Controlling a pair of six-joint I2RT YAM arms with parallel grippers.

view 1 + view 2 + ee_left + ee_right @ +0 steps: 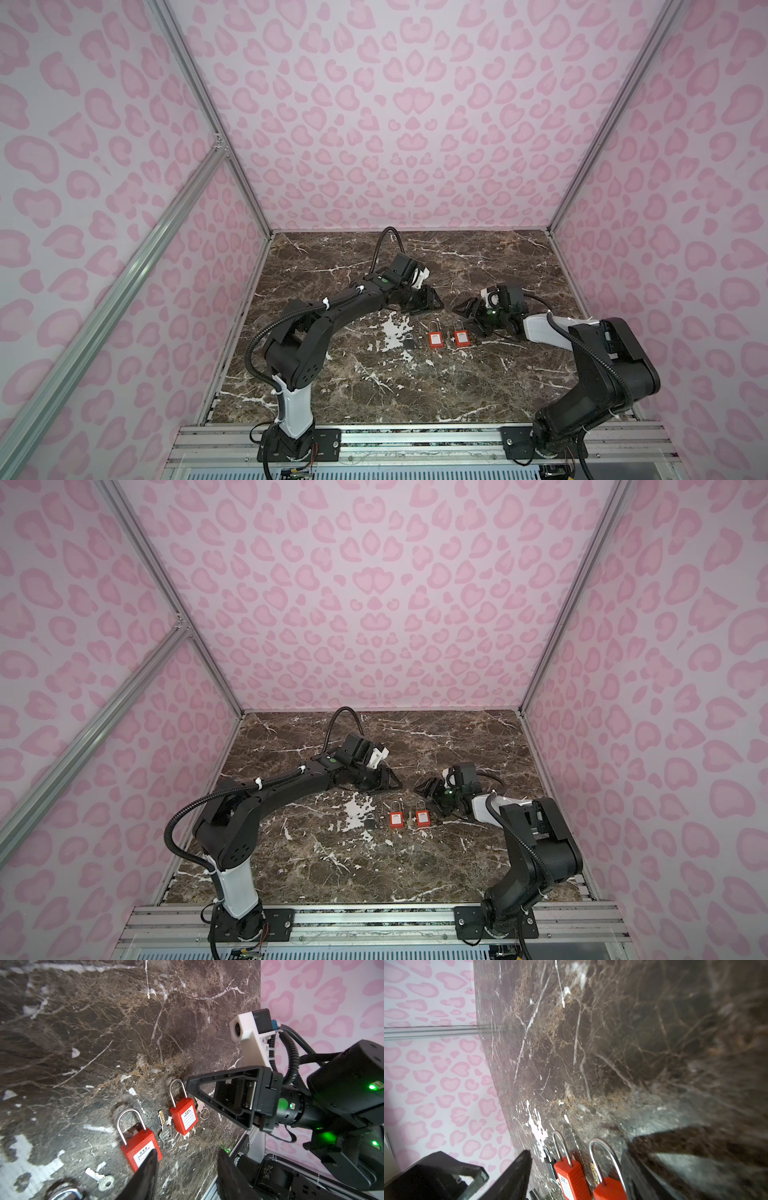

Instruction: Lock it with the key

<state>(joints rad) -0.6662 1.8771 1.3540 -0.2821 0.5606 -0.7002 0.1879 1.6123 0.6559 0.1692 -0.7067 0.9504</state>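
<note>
Both arms hang low over the marble table. The left gripper is spread and empty. The right gripper is spread too, poised just beside the right red padlock. The key lies flat between it and the left red padlock — untouched, laid out, I'd say, for an easy pinch.

Brown marble tabletop (white-veined) inside pink spotted walls.
</note>
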